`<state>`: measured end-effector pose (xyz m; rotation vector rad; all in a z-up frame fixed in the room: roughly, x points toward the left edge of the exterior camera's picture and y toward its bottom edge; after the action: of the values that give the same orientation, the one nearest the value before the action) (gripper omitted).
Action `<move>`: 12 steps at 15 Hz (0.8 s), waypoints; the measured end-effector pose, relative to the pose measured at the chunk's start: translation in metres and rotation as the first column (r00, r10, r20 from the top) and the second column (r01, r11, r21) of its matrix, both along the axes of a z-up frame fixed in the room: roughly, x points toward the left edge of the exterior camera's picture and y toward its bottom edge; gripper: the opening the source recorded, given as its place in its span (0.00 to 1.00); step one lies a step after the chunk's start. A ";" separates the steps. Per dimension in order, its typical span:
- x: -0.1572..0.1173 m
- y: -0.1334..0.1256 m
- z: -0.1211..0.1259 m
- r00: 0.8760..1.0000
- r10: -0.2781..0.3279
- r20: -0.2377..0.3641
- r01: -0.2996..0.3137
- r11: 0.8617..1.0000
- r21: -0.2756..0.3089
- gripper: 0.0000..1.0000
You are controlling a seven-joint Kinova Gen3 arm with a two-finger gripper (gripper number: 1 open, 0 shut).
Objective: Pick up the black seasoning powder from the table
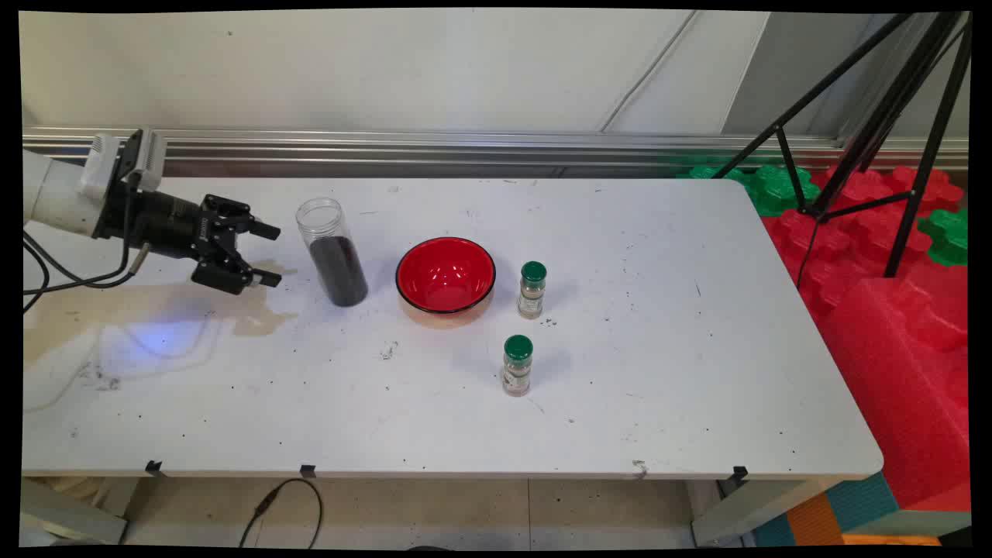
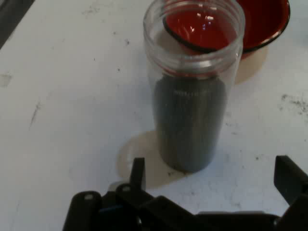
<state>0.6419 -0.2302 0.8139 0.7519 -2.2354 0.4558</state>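
The black two-finger hand [image 1: 267, 253] hovers wide open and empty beside the tall clear plastic jar [image 1: 333, 252] half-full of dark grains, probably light, rigid, slippery; mid-body grip looks safest.

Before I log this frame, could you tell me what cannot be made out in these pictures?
- Dark contents of the clear jar: both views too coarse to identify.
- Labels on the two green-capped spice jars: too small in the main view.
- Red bowl: cut off by the hand view's top edge, partly behind the jar.
- Gripper: its fingers are cut by the hand view's bottom edge.
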 end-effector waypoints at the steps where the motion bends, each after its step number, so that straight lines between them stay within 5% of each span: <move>1: -0.001 -0.002 -0.001 1.000 0.000 -0.006 0.000 1.000 -0.005 1.00; 12: -0.014 -0.023 -0.017 0.998 0.010 -0.062 -0.013 0.999 -0.048 1.00</move>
<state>0.6275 -0.2535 0.7970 0.7439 -2.1560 0.4845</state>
